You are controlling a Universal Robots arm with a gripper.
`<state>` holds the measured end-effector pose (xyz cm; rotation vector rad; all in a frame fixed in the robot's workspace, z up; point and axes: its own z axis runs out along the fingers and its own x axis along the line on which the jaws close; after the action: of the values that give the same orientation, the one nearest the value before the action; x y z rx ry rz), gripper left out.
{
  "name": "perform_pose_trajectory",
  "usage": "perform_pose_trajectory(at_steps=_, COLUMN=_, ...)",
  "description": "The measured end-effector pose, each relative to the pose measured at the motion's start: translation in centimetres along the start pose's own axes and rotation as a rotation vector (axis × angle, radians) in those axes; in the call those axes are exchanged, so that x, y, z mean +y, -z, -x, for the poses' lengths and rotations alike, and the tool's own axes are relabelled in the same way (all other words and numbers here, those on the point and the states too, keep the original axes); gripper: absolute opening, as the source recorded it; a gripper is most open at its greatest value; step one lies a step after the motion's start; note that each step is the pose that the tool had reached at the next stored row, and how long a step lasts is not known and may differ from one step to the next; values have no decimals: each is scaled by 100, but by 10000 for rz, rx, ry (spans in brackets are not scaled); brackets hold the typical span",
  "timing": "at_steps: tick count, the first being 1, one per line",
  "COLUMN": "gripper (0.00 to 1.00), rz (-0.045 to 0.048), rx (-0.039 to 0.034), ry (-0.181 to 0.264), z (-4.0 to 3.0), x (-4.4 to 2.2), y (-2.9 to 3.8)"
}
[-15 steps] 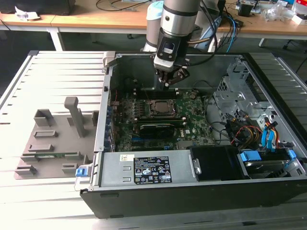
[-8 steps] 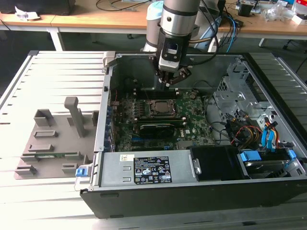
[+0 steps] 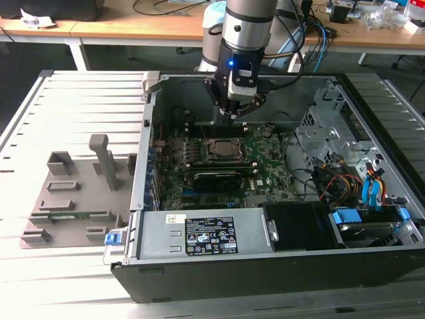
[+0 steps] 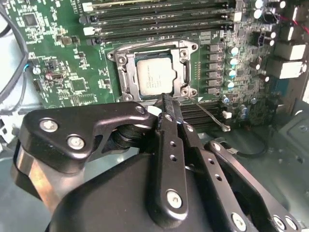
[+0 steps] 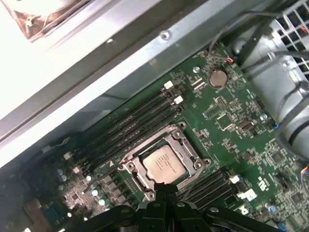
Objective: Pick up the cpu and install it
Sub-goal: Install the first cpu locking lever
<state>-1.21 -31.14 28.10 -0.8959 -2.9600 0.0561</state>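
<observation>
Both wrist views: cpu (image 4: pixel 153 76) (image 5: pixel 164 164) seated in motherboard socket (image 4: pixel 123 79) (image 5: pixel 130 166).
Gripper (image 4: pixel 166 104) (image 5: pixel 161 195) hovers just above it, fingers together, holding nothing.

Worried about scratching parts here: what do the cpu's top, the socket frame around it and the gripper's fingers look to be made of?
The cpu top looks like matte silvery metal, pale and evenly dull. The socket frame looks like brighter bare metal, catching glints along its edges. The gripper fingers look like black-coated metal or hard plastic, smooth with a slight sheen and bright screws; which one cannot be told.

The cpu (image 4: pixel 153 77) lies in the socket (image 4: pixel 123 79) on the motherboard (image 3: pixel 265 176) — fixture blocks (image 3: pixel 73 196) at the exterior view's left.
</observation>
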Motion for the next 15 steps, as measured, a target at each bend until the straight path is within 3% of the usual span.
perform_pose_trajectory(at_steps=3, gripper=11, rz=-25, rx=-34, ry=684, z=0, x=0, y=0)
perform_pose_trajectory(at_steps=5, gripper=11, rz=-55, rx=-74, ry=1515, z=-1, x=0, y=0)
perform_pose_trajectory(at_steps=7, gripper=11, rz=-69, rx=-98, ry=2044, z=0, x=0, y=0)
perform_pose_trajectory(at_steps=8, gripper=11, rz=-57, rx=-95, ry=2204, z=0, x=0, y=0)
perform_pose_trajectory(at_steps=10, gripper=11, rz=151, rx=-4, ry=2756, z=-1, x=0, y=-1)
perform_pose_trajectory(at_steps=12, gripper=11, rz=165, rx=-3, ry=3116, z=-1, x=1, y=-2)
perform_pose_trajectory(at_steps=15, gripper=11, rz=126, rx=-36, ry=4163, z=0, x=0, y=-3)
